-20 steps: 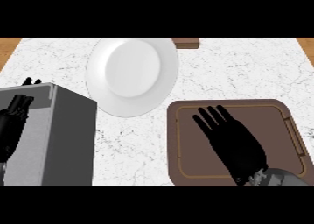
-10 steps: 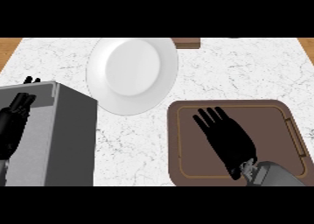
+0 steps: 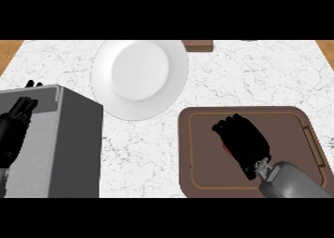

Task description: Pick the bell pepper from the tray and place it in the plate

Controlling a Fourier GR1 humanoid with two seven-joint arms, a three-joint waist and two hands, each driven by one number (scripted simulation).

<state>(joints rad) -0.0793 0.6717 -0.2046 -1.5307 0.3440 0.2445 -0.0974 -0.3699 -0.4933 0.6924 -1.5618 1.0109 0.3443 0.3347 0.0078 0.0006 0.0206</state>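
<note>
Two black hands show over the white marbled desk (image 3: 265,74). At the view's right, the right hand (image 3: 241,139) lies over the brown tray (image 3: 197,148), its grey forearm coming in from the lower edge. Its fingers (image 3: 228,124) are curled downward and drawn together, pointing toward the tray's far side. A small sliver of red shows just under the hand's left edge (most likely the bell pepper (image 3: 226,148), though nearly all of it is hidden), so the pepper sits on the tray beneath the palm; whether the fingers actually close round it I cannot tell.

The white plate (image 3: 138,76) lies on the desk up and to the left of the tray, near its far left corner, and holds nothing.

At the view's left, the left hand (image 3: 15,123) shows above a grey box (image 3: 66,144), fingers straight and pointing away from the robot, resting.

A small brown block (image 3: 197,45) lies at the desk's far edge, just beside the plate's upper right rim.
</note>
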